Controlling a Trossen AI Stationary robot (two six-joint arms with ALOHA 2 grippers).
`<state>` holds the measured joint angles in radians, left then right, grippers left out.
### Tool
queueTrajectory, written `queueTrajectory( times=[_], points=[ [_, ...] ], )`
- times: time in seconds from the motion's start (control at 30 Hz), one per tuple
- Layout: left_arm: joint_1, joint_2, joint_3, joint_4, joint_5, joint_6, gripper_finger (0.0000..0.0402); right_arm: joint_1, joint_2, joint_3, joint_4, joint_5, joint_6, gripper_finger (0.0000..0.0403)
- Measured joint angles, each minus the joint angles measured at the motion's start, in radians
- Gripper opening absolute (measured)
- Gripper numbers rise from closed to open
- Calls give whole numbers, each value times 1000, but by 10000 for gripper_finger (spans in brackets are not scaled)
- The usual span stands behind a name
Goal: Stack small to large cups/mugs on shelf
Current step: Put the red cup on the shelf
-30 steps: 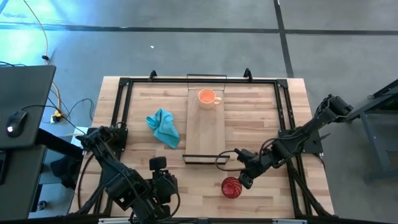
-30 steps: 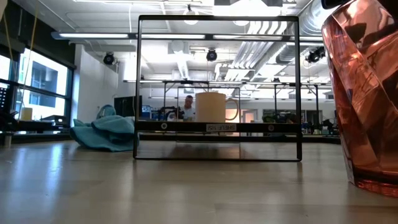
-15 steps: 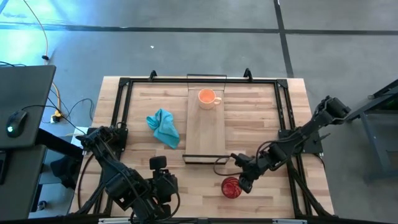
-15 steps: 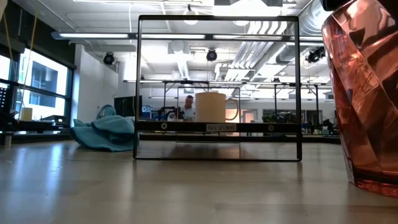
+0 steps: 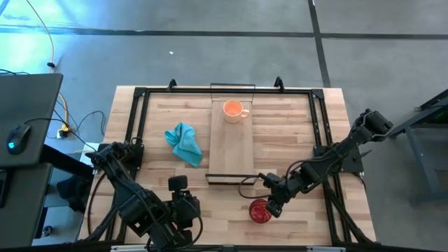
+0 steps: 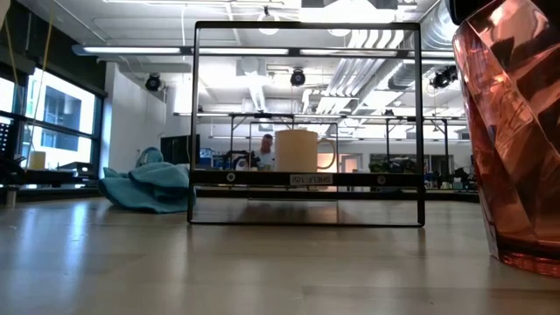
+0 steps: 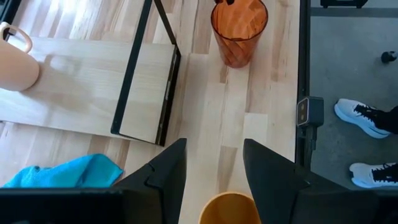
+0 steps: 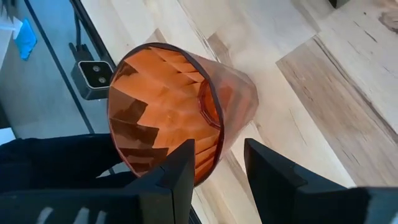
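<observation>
The dark red patterned cup (image 5: 259,211) stands upright on the table near the front edge and looms large in the low view (image 6: 516,131). My right gripper (image 5: 270,205) is open at its rim. In the right wrist view one finger (image 8: 180,168) shows over the cup's mouth (image 8: 161,106) and the other (image 8: 267,174) outside its wall. The pale orange mug (image 5: 233,110) stands on the far end of the shelf (image 5: 231,150). My left gripper (image 7: 214,174) is open at the front left, with the amber-brown cup's rim (image 7: 230,208) showing between its fingers.
A teal cloth (image 5: 184,143) lies crumpled left of the shelf. A black wire frame (image 5: 231,178) stands at the shelf's near end, and black rails (image 5: 140,126) run round the tabletop. Bare wood lies between the shelf and the right rail.
My right gripper has gone a little toward the table's near edge and closed in on the red cup's rim. The cups, mug and cloth have kept still.
</observation>
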<state>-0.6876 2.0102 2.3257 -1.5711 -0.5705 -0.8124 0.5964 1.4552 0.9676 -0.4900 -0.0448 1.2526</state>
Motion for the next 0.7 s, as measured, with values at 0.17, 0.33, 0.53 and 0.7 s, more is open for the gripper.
queueTrajectory(
  times=[0.17, 0.33, 0.53, 0.7],
  points=[
    [0, 0, 0, 0, 0, 0, 147, 0, 8, 0, 2, 5, 4, 130],
    [0, 0, 0, 0, 0, 0, 147, 0, 8, 0, 2, 16, 5, 130],
    [0, 0, 0, 0, -5, 0, 147, 0, 14, 0, 1, 16, 29, 117],
    [0, 0, 0, 0, -6, 11, 147, 0, 14, 0, 2, 16, 31, 71]
  ],
)
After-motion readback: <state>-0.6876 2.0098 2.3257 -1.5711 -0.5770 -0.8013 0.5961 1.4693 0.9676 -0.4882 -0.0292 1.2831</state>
